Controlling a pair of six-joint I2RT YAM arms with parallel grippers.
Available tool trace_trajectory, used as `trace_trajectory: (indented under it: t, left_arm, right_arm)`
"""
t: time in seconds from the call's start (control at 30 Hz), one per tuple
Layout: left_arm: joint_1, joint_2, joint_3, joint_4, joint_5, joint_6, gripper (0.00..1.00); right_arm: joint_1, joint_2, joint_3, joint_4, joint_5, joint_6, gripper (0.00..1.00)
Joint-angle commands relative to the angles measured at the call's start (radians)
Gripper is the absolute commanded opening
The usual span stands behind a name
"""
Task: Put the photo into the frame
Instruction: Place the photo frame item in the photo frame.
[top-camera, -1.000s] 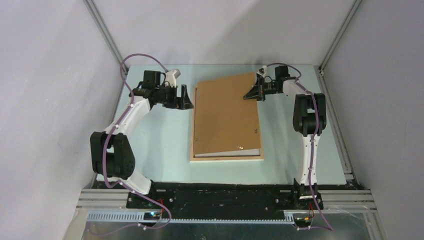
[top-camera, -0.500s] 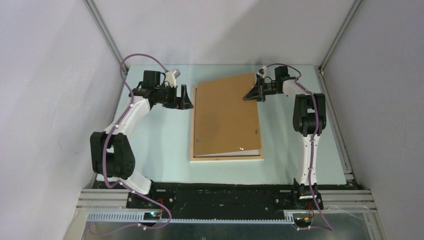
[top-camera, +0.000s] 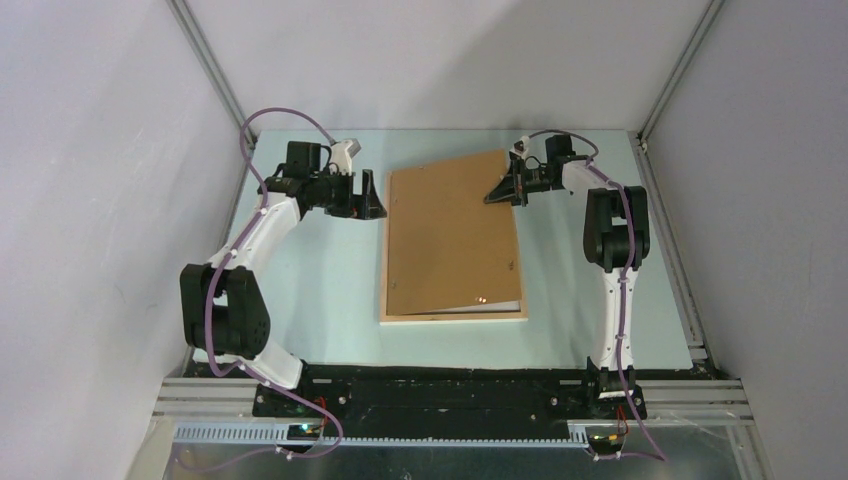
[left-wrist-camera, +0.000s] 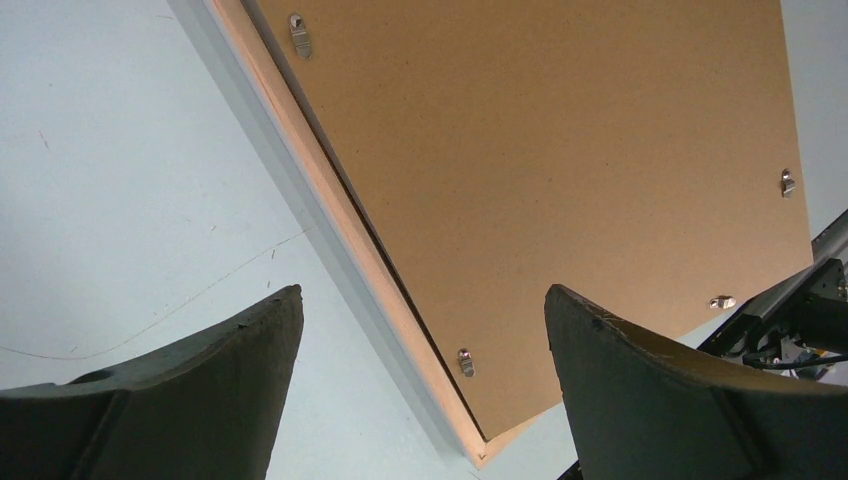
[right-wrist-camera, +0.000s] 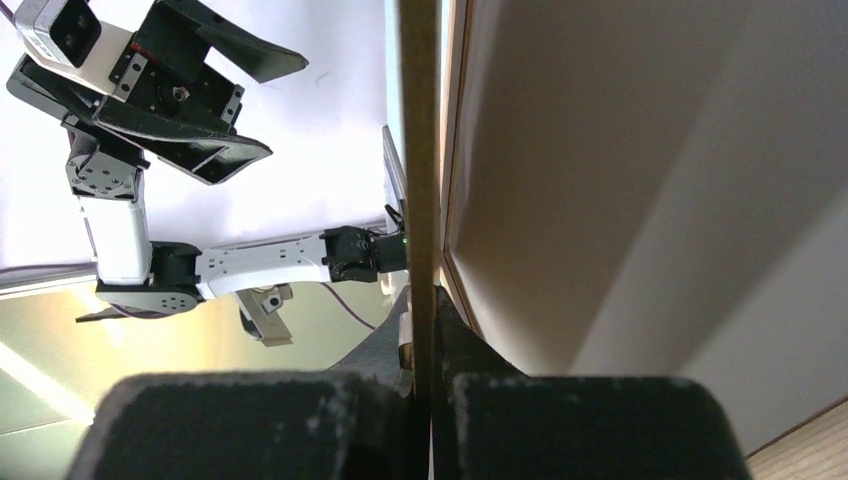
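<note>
Enclosure: grey walls with metal corner struts around one pale blue-green table (top-camera: 320, 290).

Arms: two, both reaching to the far half of the table.

Frame (top-camera: 455, 317): one. It lies flat, back up, in the middle of the table, with its pale wood rails showing along the left and near sides.

Board (top-camera: 450, 235): one, plain brown. It sits over the frame opening at a slant. Its left edge is down inside the frame and its far right corner is lifted clear of the rails. The left wrist view shows four small metal tabs (left-wrist-camera: 465, 362) on its back.

Photo (top-camera: 497, 305): only a pale strip shows, under the board's near right edge and inside the frame. The strip looks like the print's border. The picture side is hidden, so this cannot be confirmed.

Right gripper (top-camera: 495, 193): clenched on the board's raised far right corner. The right wrist view shows the board edge-on, pinched between the two fingers (right-wrist-camera: 300, 420), with the frame rail just beside it.

Left gripper (top-camera: 372, 197): fingers spread wide and grasping nothing. It hangs just beside the frame's far left corner. Its wrist view shows the frame's left rail and the board between the two fingertips, neither touched.
</note>
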Motion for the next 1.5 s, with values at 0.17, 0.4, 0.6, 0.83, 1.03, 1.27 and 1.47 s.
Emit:
trace_trajectory:
  t: [0.17, 0.4, 0.6, 0.83, 1.03, 1.27, 1.47]
  left_arm:
    - [0.009, -0.051, -0.009, 0.013, 0.0, 0.013, 0.95]
    - [0.009, -0.052, -0.012, 0.012, 0.0, 0.014, 0.95]
    - [0.011, -0.05, -0.01, 0.013, 0.003, 0.014, 0.95]
    - [0.014, -0.048, -0.012, 0.012, 0.006, 0.016, 0.95]
    - [0.017, -0.048, -0.013, 0.014, 0.01, 0.013, 0.95]
    - [0.019, -0.049, -0.016, 0.012, 0.011, 0.013, 0.95]
    - [0.021, -0.047, -0.015, 0.013, 0.014, 0.013, 0.95]
  right_arm:
    - [0.007, -0.013, 0.038, -0.018, -0.09, 0.009, 0.0]
    - [0.008, -0.015, 0.03, -0.014, -0.088, 0.007, 0.0]
    - [0.008, -0.009, 0.033, -0.007, -0.083, 0.011, 0.0]
    - [0.011, 0.006, 0.047, -0.017, -0.074, 0.004, 0.0]
    - [0.012, 0.024, 0.074, -0.054, -0.065, -0.023, 0.0]
    - [0.012, 0.038, 0.099, -0.08, -0.06, -0.039, 0.0]
    - [0.014, 0.042, 0.094, -0.085, -0.06, -0.043, 0.0]
